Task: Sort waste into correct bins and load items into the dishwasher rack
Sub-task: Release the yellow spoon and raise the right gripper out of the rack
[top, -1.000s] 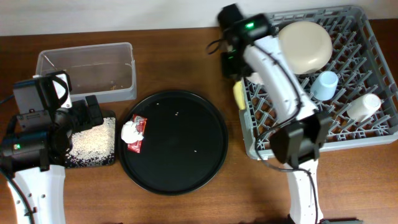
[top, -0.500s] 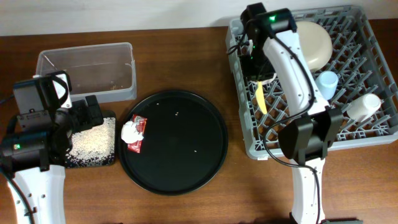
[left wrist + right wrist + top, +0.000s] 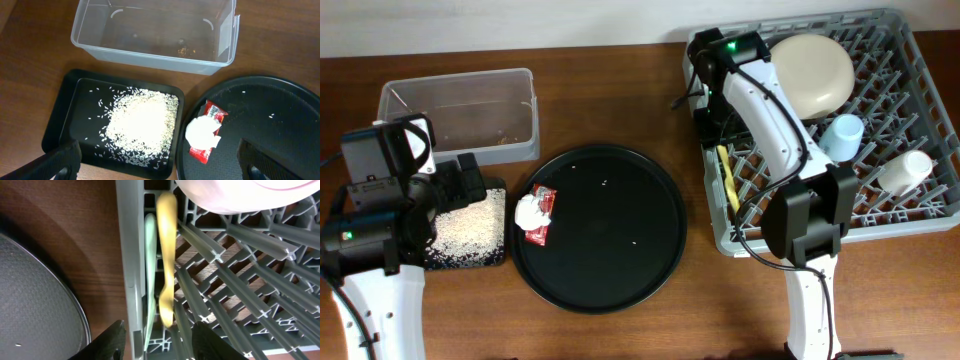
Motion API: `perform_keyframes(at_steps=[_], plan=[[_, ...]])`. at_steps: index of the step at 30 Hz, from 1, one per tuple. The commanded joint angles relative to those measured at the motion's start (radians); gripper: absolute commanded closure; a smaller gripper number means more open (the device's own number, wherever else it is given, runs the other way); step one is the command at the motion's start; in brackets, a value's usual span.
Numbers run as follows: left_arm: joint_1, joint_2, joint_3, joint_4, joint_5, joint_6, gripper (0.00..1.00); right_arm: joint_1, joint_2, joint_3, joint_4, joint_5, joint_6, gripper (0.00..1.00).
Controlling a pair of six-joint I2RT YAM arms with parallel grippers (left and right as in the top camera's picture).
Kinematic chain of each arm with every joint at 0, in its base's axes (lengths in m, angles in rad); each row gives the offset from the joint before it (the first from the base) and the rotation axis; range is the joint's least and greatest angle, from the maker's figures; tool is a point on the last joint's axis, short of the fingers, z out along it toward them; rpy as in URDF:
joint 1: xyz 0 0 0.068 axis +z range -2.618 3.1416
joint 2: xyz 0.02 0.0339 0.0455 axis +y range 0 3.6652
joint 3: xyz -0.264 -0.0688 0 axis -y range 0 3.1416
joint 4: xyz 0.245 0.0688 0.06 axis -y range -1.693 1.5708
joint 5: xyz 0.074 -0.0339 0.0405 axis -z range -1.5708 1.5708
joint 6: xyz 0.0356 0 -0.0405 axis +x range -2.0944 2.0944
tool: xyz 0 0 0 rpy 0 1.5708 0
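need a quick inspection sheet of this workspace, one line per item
surface: brown wooden table.
job's things: rice heap in the black rectangular tray; wrapper on the round black tray; clear tub holds only crumbs; plate, blue cup, white cup, yellow utensil and green utensil in the rack.
clutter: stray grains on the round black tray.
end effectors: left end effector open, empty; right end effector open over the utensils.
cables: black lead looping beside the right arm.
surroundings: pale wall strip behind the table.
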Motion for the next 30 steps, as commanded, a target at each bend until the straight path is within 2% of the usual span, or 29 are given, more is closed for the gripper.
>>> perform_keyframes(at_steps=[1, 8, 16, 17, 18, 19, 22, 23, 27, 30], plan=[[0.003, -0.003, 0.01, 0.002, -0.007, 0.001, 0.01, 0.003, -0.016, 0.02, -0.007, 0.002, 0.0, 0.53], [0.003, -0.003, 0.01, 0.001, -0.007, 0.0, 0.01, 0.058, -0.142, 0.094, -0.002, -0.037, -0.012, 0.53], [0.003, -0.003, 0.01, 0.002, -0.007, 0.0, 0.01, 0.13, -0.47, 0.148, 0.134, -0.035, -0.011, 0.48], [0.003, -0.003, 0.01, 0.002, -0.007, 0.001, 0.01, 0.13, -0.505, 0.148, 0.141, -0.035, -0.011, 0.47], [0.003, -0.003, 0.01, 0.002, -0.007, 0.001, 0.01, 0.129, -0.544, 0.148, 0.145, -0.034, -0.012, 0.39], [0.003, -0.003, 0.01, 0.002, -0.007, 0.001, 0.01, 0.129, -0.562, 0.148, 0.144, -0.035, -0.011, 0.38], [0.003, -0.003, 0.01, 0.002, -0.007, 0.001, 0.01, 0.128, -0.592, 0.148, 0.129, -0.03, -0.011, 0.14], [0.003, -0.003, 0.01, 0.002, -0.007, 0.0, 0.01, 0.128, -0.599, 0.148, 0.123, -0.019, -0.011, 0.11], [0.003, -0.003, 0.01, 0.015, 0.013, 0.0, 0.01, 0.129, -0.668, 0.148, 0.119, 0.032, 0.013, 0.09], [0.003, -0.003, 0.01, 0.049, 0.103, 0.0, 0.01, 0.128, -0.759, 0.148, 0.101, 0.121, 0.016, 0.07]])
